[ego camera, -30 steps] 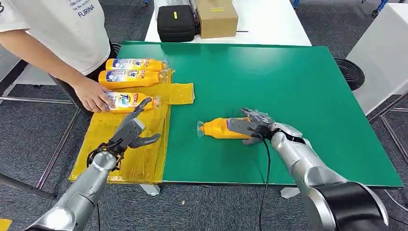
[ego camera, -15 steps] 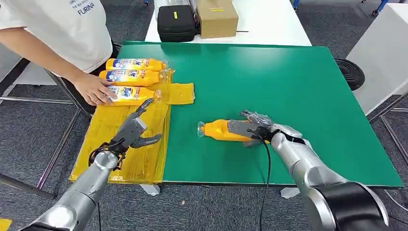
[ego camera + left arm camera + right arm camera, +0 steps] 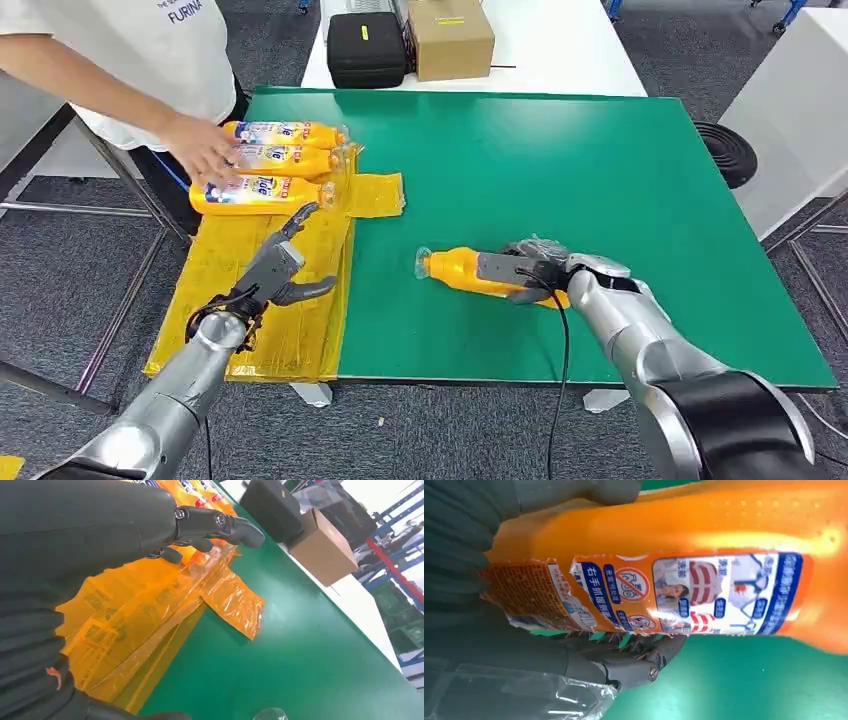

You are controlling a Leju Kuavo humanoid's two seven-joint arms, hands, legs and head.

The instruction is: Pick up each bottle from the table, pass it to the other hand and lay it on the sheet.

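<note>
Green table [image 3: 600, 180], right hand [image 3: 530, 272] gripping bottle [image 3: 460, 270]

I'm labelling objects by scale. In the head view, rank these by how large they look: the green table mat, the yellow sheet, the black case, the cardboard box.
1. green table mat
2. yellow sheet
3. and 4. black case and cardboard box: they look alike in size, the box cut off by the picture's edge, so unranked.

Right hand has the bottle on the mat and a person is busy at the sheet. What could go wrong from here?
1. A person's hand is arranging the three bottles on the yellow sheet, close to the open left hand; a handover there may collide.
2. The right hand grips the orange bottle near its base, so the capped end may sag or slip.
</note>
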